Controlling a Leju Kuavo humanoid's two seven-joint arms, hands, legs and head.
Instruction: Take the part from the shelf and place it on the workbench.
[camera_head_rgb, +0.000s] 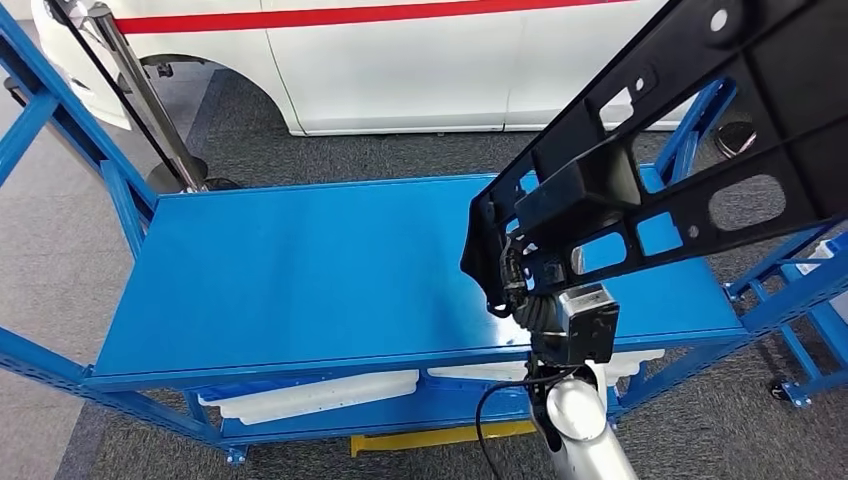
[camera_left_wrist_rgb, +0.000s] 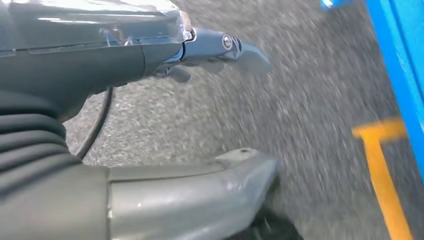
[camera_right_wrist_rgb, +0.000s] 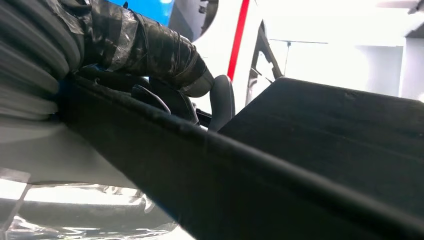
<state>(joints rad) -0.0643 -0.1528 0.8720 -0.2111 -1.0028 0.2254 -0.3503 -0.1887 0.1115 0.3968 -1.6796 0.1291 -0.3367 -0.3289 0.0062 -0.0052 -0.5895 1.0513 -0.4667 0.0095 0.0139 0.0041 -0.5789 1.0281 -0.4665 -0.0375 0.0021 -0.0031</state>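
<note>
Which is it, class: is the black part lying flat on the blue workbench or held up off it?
Held up. The right hand grips the black part, which slants upward above the blue workbench.

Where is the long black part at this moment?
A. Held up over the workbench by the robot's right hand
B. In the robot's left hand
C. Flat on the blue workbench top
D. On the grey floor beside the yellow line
A: the right hand grips the black part, which slants up above the blue workbench.
</note>
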